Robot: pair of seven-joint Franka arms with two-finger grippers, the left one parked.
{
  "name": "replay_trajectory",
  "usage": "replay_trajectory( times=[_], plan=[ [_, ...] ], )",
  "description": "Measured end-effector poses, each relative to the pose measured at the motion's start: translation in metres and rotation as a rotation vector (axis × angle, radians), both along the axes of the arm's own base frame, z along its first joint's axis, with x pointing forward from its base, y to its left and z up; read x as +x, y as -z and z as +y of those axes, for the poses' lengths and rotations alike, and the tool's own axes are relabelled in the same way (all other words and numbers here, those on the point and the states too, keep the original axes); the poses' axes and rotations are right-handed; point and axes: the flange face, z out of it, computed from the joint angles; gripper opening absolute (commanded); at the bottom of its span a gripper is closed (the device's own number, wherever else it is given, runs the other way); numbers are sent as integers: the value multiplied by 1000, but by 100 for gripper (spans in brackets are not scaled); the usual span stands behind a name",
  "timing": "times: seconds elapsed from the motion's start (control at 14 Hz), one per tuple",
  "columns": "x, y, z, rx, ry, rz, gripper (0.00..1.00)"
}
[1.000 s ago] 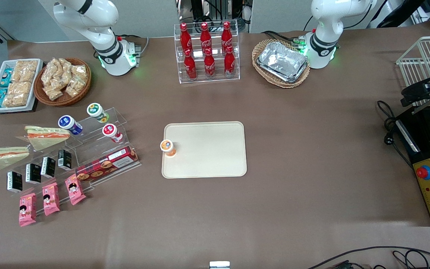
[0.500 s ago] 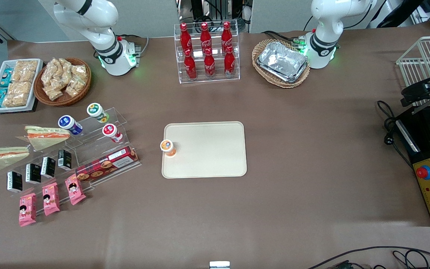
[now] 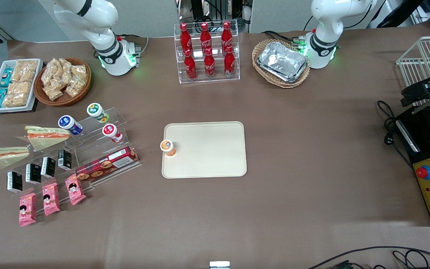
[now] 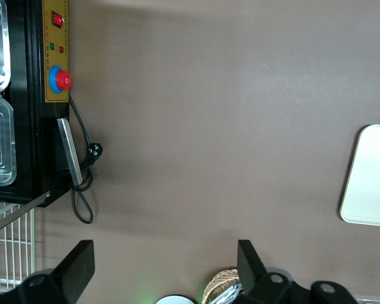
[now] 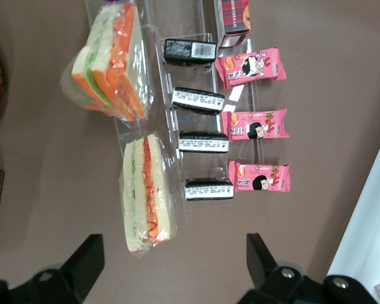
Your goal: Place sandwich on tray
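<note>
1. Front view: the sandwich (image 3: 2, 157) lies well apart from the tray (image 3: 204, 149), toward the working arm's end of the table. The tray is flat, smooth plastic with a low rim.
2. Right wrist view: the gripper (image 5: 172, 247) hovers over the sandwich (image 5: 149, 196) with its fingers spread wide. The wedge is soft and its film slippery, so it is best to pinch the bread faces gently and avoid the second sandwich (image 5: 111, 60).

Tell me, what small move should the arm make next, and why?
Probably lower the gripper toward the sandwich nearest its open fingers. It hangs above the snack display, holding nothing. That sandwich and the other sandwich both lie untouched, and the tray carries only a small orange cup.
</note>
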Motion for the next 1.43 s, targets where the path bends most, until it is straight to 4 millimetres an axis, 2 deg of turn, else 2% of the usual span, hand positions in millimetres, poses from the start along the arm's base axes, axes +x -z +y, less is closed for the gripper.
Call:
replay_trajectory(
  times=[0.21,0.5,1.07,1.43],
  plan=[
    [-5,10,-19,11,-7,-2,100],
    [-8,19,-34,15,-10,-10,100],
    [-2,43,-49,10,-27,-25,100],
    [-4,72,-56,12,-13,-4,100]
  ],
)
